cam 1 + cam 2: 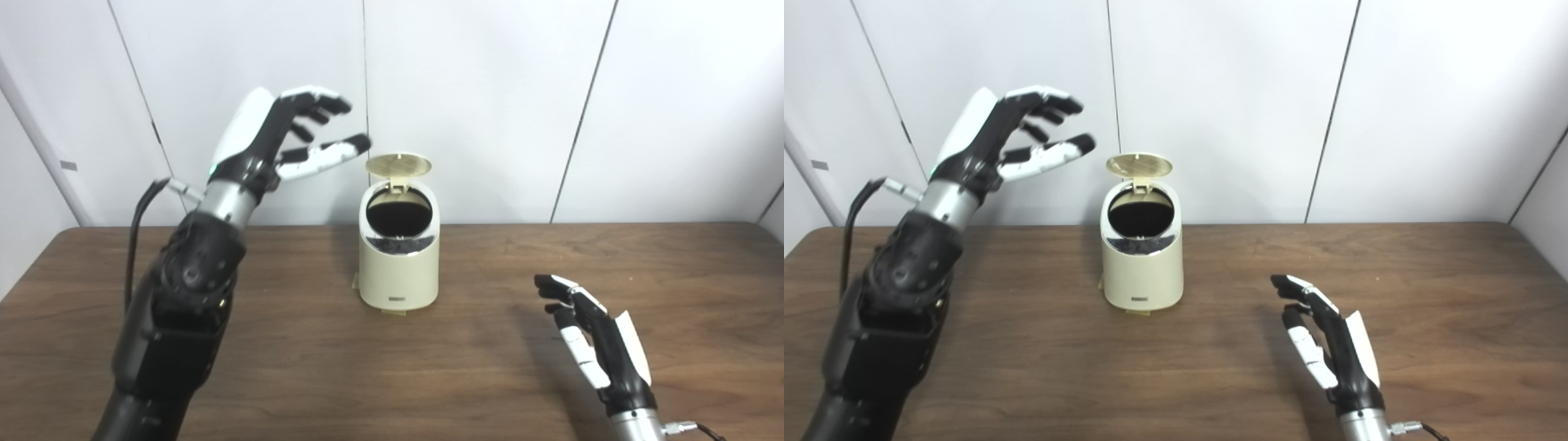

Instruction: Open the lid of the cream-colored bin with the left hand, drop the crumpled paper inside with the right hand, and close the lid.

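Bin [399,257] stood on the table [306,367], lid [398,163] raised. Left hand [278,138] hovered spread, up-left of it; right hand [588,337] hovered spread and empty, to its right.

the bin [399,263] is cream-coloured, with a black inside and a shiny silver band at its mouth. its lid [398,163] is pale gold underneath. the left hand [278,138] and the right hand [591,334] are black and white. the table [429,373] is dark brown wood grain, the wall [490,92] white.
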